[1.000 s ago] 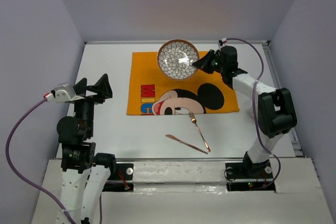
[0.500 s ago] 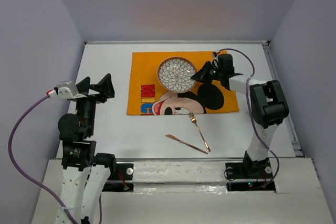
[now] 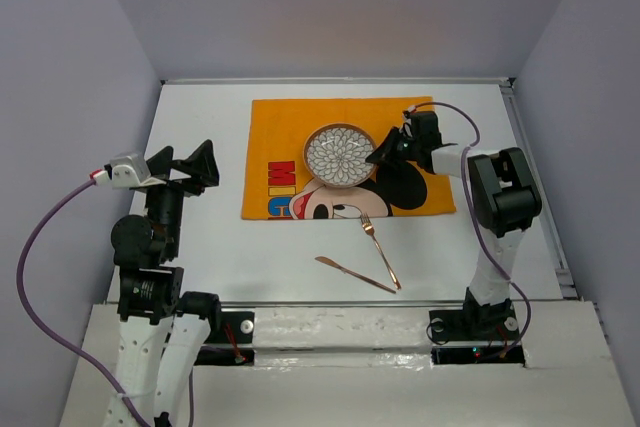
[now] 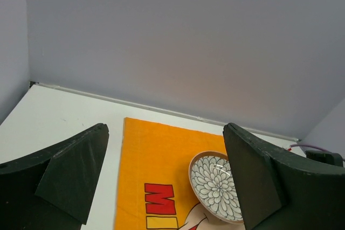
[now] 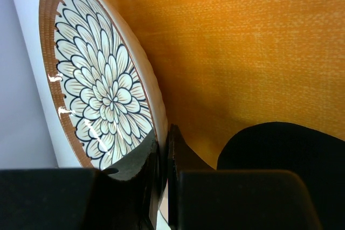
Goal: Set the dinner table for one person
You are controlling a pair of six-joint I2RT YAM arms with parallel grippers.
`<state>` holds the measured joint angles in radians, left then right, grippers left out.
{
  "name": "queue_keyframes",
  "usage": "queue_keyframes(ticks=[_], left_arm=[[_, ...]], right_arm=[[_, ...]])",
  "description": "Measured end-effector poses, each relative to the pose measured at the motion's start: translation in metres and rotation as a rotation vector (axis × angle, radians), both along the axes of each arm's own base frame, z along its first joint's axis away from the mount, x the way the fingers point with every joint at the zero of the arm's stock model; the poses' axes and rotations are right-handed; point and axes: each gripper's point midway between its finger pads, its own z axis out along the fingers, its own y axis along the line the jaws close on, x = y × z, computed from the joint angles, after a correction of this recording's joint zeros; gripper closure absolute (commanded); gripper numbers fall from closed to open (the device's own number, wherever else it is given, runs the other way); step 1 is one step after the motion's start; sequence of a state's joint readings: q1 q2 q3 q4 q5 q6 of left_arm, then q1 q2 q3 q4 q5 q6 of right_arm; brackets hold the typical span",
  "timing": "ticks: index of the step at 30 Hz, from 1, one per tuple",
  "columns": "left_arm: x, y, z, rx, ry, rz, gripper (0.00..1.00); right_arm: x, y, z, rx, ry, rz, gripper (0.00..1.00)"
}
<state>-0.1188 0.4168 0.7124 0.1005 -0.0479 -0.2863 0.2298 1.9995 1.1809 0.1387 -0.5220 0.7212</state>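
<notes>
Your right fingers (image 5: 186, 165) are clamped on the rim of the flower-patterned bowl (image 3: 340, 154), one finger inside the rim and the other against the outer wall. You cannot tell from these views whether the bowl's base rests on the cloth or hangs just above it.

In the overhead view the bowl sits in the upper middle of the frame, over the orange cartoon mat (image 3: 290, 122), just above the printed mouse face.

Your left fingers (image 4: 70, 176) stand spread wide with nothing between them, at the left of the overhead frame, well apart from the mat.

Below the mat, toward the lower middle of the frame, a copper-coloured fork (image 3: 381, 250) lies with its tines just touching the mat's lower edge. A matching knife (image 3: 355, 275) lies beside it, their lower ends close together.

All of this lies on the white worktop (image 3: 200, 117), which fills the centre of the overhead frame from the arm bases up to the back wall.
</notes>
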Motion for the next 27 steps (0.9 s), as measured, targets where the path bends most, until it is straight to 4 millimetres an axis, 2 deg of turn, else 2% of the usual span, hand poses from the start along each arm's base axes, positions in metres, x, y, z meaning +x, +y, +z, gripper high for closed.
queue_keyframes(ticks=[13,15,16,17,18,19,20,21,23,27], left_arm=[[0.000,-0.001,0.000,0.001,0.000,-0.006,0.01],[0.000,-0.001,0.000,0.001,0.000,-0.007,0.01],[0.000,-0.001,0.000,0.001,0.000,-0.007,0.01],[0.000,-0.001,0.000,0.001,0.000,-0.008,0.01],[0.000,-0.001,0.000,0.001,0.000,-0.008,0.01],[0.000,-0.002,0.000,0.000,0.000,-0.009,0.01],[0.000,-0.002,0.000,0.000,0.000,-0.010,0.01],[0.000,-0.002,0.000,0.000,0.000,-0.010,0.01],[0.000,-0.002,0.000,0.000,0.000,-0.011,0.01],[0.000,-0.002,0.000,0.000,0.000,-0.010,0.01]], right_arm=[[0.002,-0.011,-0.011,-0.074,-0.001,-0.030,1.00],[0.002,-0.011,-0.011,-0.077,-0.002,-0.030,0.93],[0.002,-0.011,-0.011,-0.078,-0.003,-0.030,0.89],[0.002,-0.011,-0.011,-0.078,-0.003,-0.030,0.73],[0.002,-0.011,-0.012,-0.079,-0.002,-0.031,0.62],[0.002,-0.011,-0.011,-0.077,-0.004,-0.028,0.38],[0.003,-0.011,-0.011,-0.072,0.000,-0.038,0.26],[0.003,-0.010,-0.009,-0.067,-0.004,-0.035,0.18],[0.006,-0.010,-0.003,-0.065,-0.026,-0.034,0.10],[0.008,-0.010,0.018,-0.065,-0.078,-0.031,0.00]])
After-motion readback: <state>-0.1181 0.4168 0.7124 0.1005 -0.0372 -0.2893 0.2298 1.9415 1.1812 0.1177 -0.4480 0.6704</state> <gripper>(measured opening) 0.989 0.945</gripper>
